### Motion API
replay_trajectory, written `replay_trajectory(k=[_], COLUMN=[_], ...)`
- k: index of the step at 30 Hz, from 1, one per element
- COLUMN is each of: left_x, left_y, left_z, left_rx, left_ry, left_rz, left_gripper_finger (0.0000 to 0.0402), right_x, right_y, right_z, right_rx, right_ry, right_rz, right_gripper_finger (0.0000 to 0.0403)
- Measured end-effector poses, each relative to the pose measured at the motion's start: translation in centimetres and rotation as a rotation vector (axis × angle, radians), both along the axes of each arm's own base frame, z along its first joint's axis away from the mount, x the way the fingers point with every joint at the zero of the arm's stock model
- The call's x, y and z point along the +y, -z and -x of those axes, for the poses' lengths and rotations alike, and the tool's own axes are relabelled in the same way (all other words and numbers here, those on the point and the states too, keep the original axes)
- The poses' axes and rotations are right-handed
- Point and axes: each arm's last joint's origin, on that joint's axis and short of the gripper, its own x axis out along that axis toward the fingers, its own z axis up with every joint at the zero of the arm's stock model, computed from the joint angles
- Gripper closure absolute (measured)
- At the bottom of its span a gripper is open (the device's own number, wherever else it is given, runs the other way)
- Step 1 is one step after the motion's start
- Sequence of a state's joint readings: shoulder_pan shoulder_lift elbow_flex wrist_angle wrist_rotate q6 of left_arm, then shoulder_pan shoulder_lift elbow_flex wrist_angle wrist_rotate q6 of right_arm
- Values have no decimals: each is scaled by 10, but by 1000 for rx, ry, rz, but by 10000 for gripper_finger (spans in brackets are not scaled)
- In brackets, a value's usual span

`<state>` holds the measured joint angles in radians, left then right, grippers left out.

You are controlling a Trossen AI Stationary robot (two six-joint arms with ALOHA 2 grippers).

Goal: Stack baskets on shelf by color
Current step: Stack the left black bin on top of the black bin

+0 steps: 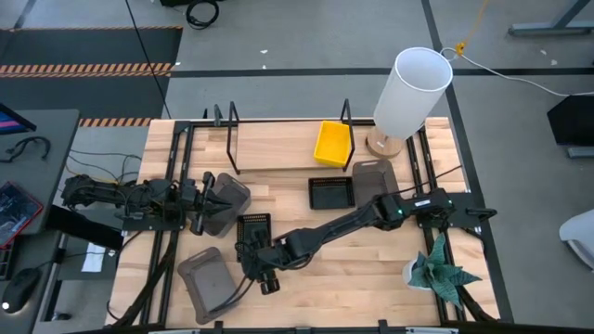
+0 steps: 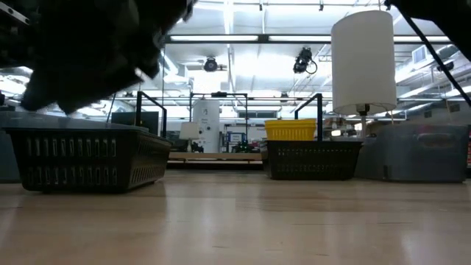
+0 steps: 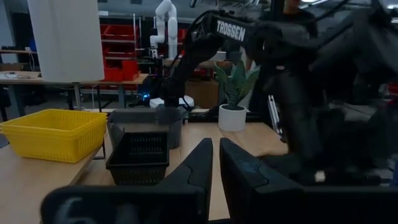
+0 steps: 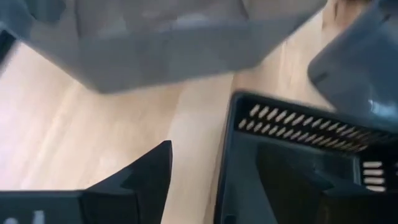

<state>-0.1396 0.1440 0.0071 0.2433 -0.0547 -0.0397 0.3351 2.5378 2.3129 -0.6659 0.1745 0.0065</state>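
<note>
At the front-middle of the surface (image 1: 390,278), your right tool (image 1: 252,252) sits over the near black basket (image 1: 254,228). In the right wrist view its fingers (image 4: 146,177) are spread a moderate way, one on the bare wood outside the basket's slotted wall and the other inside the black basket (image 4: 311,168), so the wall stands between them; you cannot tell from these views whether they press on it.

Your left tool (image 1: 206,206) lies at the left side with its fingers (image 3: 198,165) nearly together, only a narrow slit between them, and it holds nothing. A gray basket (image 1: 227,199) lies right at its tip.

Another gray basket (image 1: 209,281) sits near the front left corner, just beside the right tool. A second black basket (image 1: 331,193) rests mid-surface, with a third gray basket (image 1: 374,176) to its right. The yellow basket (image 1: 332,143) stands on the shelf (image 1: 269,146) at its right end, by the black upright loop. A white lamp (image 1: 411,93) stands just right of the shelf, and a potted plant (image 1: 438,270) at the front right.
</note>
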Motion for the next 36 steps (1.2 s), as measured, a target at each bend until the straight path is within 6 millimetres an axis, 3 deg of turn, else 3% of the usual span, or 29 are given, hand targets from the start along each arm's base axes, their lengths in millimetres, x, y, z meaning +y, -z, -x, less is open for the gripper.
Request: replay_trajectory(k=[5, 13, 26, 36], left_x=[0, 0, 0, 0], left_y=[0, 0, 0, 0], left_z=[0, 0, 0, 0], left_rx=[0, 1, 2, 1], left_ry=[0, 0, 0, 0], left_rz=[0, 0, 0, 0], left_gripper_finger=[369, 371, 376, 366], right_x=[-7, -17, -20, -21], right_y=[9, 24, 32, 15], right_z=[-3, -6, 7, 22], right_rx=[11, 59, 214, 311], right_ry=[27, 50, 72, 120], right_rz=[24, 44, 43, 33], right_gripper_finger=[172, 231, 393, 397])
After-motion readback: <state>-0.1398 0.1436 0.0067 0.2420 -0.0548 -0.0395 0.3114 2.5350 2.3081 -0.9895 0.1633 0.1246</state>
